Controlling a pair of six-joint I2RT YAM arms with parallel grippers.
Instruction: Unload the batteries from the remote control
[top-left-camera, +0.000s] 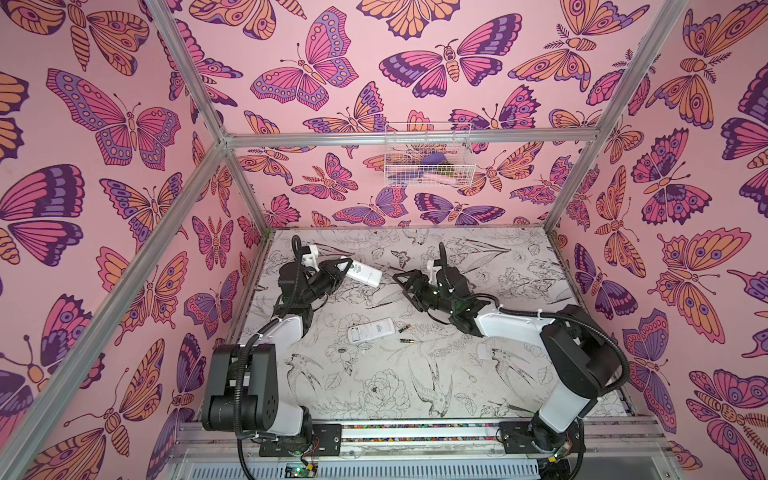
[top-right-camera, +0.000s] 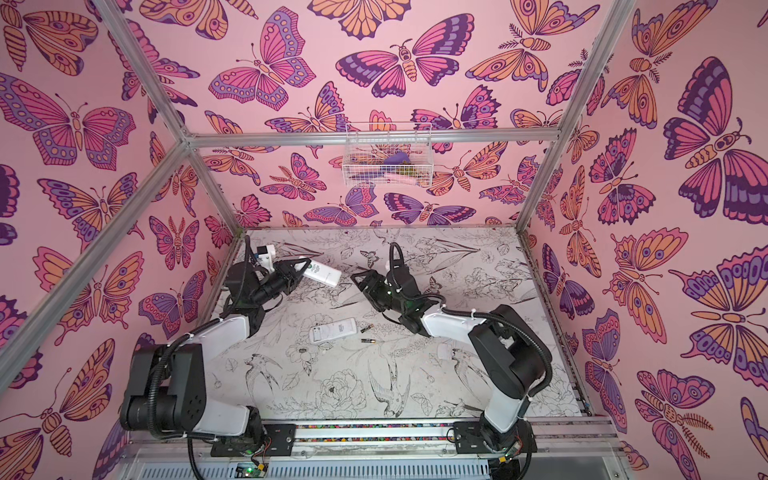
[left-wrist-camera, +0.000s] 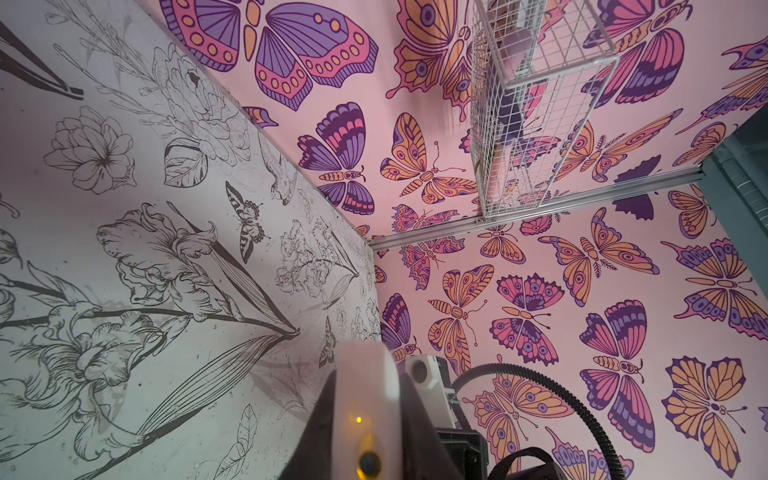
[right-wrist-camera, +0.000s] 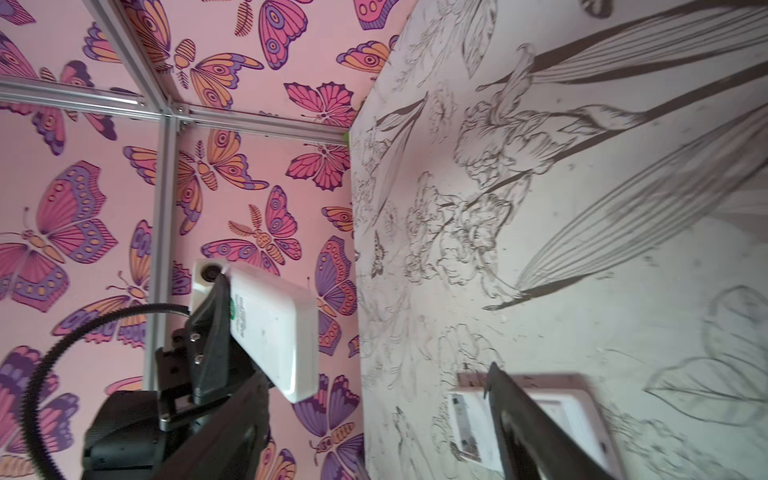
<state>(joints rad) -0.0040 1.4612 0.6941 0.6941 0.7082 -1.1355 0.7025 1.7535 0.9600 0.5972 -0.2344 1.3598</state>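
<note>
Bright even light, blurred wrist foregrounds

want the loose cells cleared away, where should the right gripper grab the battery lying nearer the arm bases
Grip the battery across its middle, coming straight down, jaws closing across its slim body. It lies flat on the table, apart from the other battery and the white remote beside it.

Bare table (top-left-camera: 374, 395) across lower centre: free passage. Mid-frame, a flat remote (top-left-camera: 371, 330) and two batteries (top-left-camera: 407, 340) beside it obstruct; a raised remote (top-left-camera: 365, 272) juts upper left of centre.
</note>
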